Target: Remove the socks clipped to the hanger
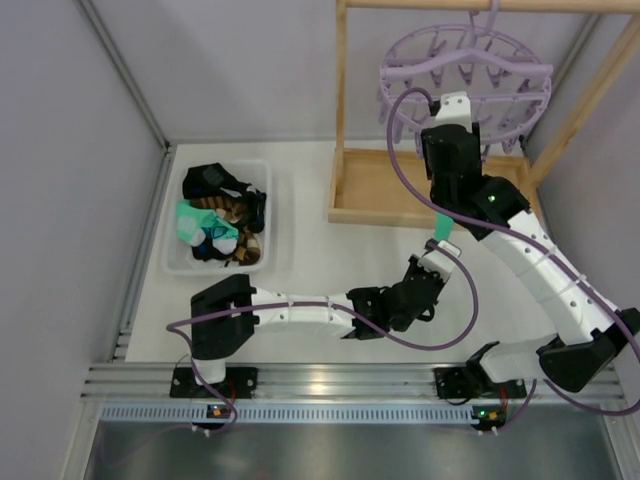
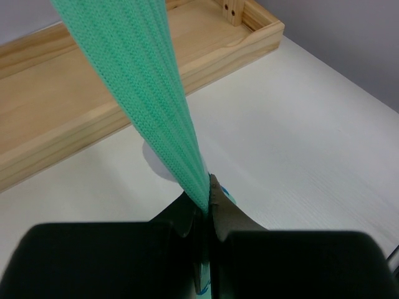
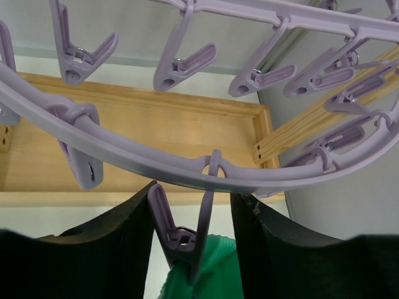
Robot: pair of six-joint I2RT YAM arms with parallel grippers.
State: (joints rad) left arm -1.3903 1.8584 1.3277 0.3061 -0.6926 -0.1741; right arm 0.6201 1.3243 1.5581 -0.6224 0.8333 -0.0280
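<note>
The pale-purple hanger [image 1: 465, 80] hangs from the wooden rack at the top right. A mint-green sock [image 1: 439, 229] hangs from one of its clips [image 3: 187, 233] and runs taut down to my left gripper [image 1: 441, 250], which is shut on the sock's lower end [image 2: 156, 87]. My right gripper [image 1: 452, 108] is open just under the hanger ring [image 3: 124, 159]. Its fingers [image 3: 118, 243] straddle that clip, the left one against the clip's handle. The green sock [image 3: 221, 268] shows below the clip. The other clips in view are empty.
A clear plastic bin [image 1: 175, 262] at the left holds several loose socks [image 1: 222, 215]. The wooden rack's base tray [image 1: 380, 190] lies under the hanger, with its upright posts beside it. Grey walls close in the left and back.
</note>
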